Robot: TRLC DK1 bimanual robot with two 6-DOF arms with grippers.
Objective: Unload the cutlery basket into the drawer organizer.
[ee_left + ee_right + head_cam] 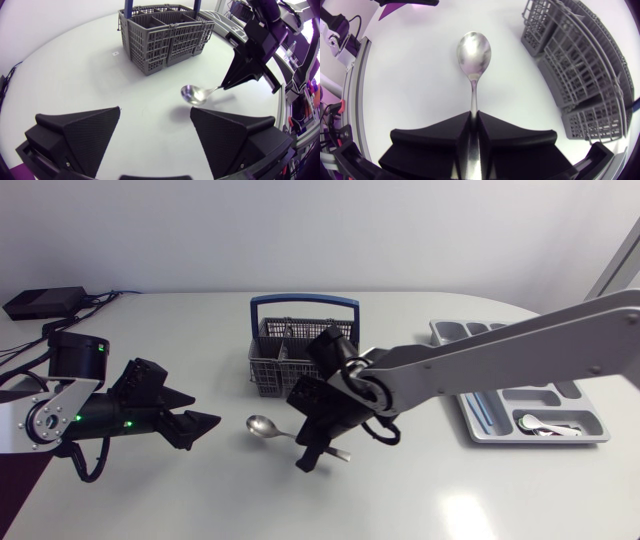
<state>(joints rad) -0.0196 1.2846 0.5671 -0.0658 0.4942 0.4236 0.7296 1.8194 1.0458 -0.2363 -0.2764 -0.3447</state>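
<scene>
Where the right gripper (474,116) closes, its two wedge fingers are pressed together on the handle of a spoon (474,50), pinching it from both sides partway along. The rest of the handle and the bowl stick straight out ahead of the fingertips. The spoon's long axis runs in line with the gripper. Seen from the head view, the spoon (262,426) lies nearly level and low over the table (450,490). Its bowl points toward my left arm, and the handle runs back toward the right and the near edge. The bowl faces hollow side up, and in the left wrist view its shadow falls a little apart from it.

Just beside the right gripper (315,452), on the far side, stands the grey cutlery basket (300,345) with its blue handle. Beyond the bowl, the left gripper (195,425) sits low over the table with its fingers spread wide and nothing between them, aimed at the spoon (192,95). The drawer organizer (445,330) lies well apart at the right, partly under the right arm, with a utensil in its near compartment.
</scene>
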